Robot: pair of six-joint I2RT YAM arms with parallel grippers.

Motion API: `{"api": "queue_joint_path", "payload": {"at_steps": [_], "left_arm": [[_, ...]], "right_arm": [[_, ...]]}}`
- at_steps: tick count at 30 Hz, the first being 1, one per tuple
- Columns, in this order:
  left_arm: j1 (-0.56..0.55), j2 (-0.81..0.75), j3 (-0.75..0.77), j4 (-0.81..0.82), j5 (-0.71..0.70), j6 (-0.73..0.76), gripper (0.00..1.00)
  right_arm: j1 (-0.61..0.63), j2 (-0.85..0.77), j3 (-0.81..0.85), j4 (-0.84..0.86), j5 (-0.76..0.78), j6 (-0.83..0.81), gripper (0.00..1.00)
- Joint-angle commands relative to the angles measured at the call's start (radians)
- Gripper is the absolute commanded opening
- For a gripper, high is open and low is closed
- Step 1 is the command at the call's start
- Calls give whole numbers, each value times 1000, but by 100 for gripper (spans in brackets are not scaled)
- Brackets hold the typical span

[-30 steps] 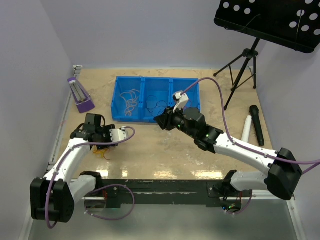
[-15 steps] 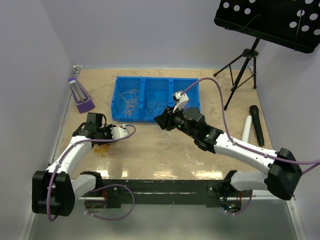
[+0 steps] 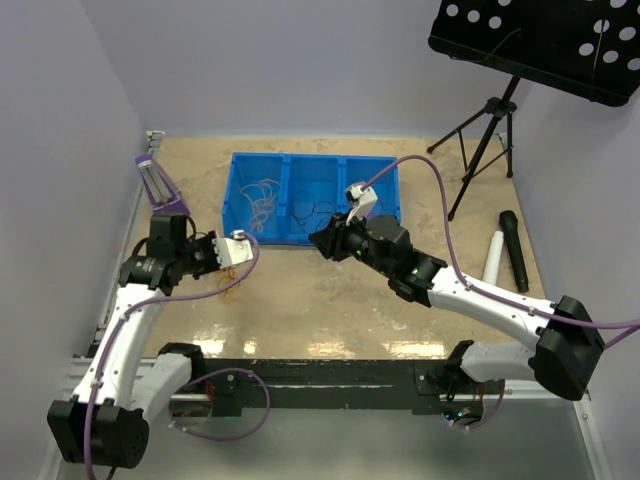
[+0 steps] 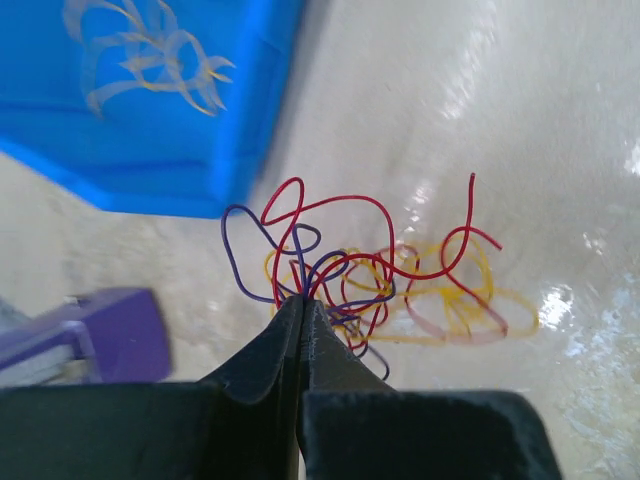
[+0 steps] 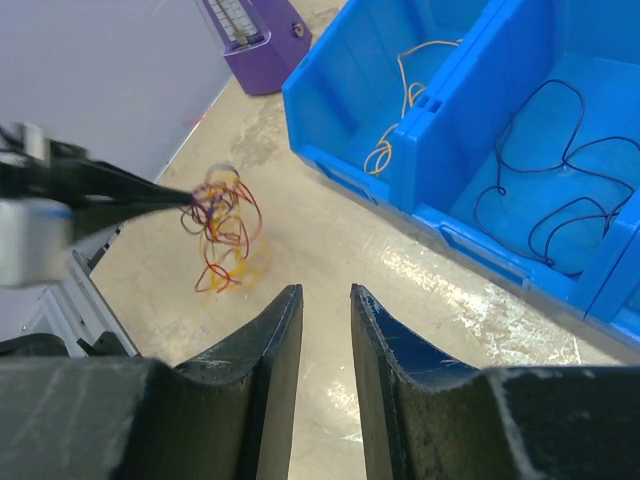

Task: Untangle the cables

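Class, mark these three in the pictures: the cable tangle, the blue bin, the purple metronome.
cable tangle (image 4: pixel 340 285), left wrist view, dense middle of the clump.
blue bin (image 3: pixel 280 238), top external view, front wall.
purple metronome (image 3: pixel 158 183), top external view, slanted face.

A loose tangle of thin red, yellow and purple wires (image 4: pixel 370 282) is hanging bunched, pinched at its upper strands.

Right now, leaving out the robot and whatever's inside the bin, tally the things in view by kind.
Blue bin: 1
Purple metronome: 1
Music stand: 1
Black microphone: 1
White tube: 1
Tangle of cables: 1
Total: 6
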Motion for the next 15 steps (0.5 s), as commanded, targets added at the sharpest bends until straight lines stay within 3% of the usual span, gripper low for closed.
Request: {"api": "queue_joint_path", "payload": {"at_steps": [1,4,7,11,15], "left_arm": [[6,-80,186,-122,206,-57,0],[4,-126,284,-184,323,-69,0],[4,-172,344,-187,415,-89,0],[4,-201,384,-193,486,-106,0],[4,-209,404,-193,518,-104,0]], "right_arm": [[2,-40,-3,42,-4,6,31],[2,-51,-22,66,-43,-1,32],[2,-61,-59,126,-122,-5,43],[27,-40,-99,212,-218,-7,56],[117,64,-71,250,-222,-11,60]]}}
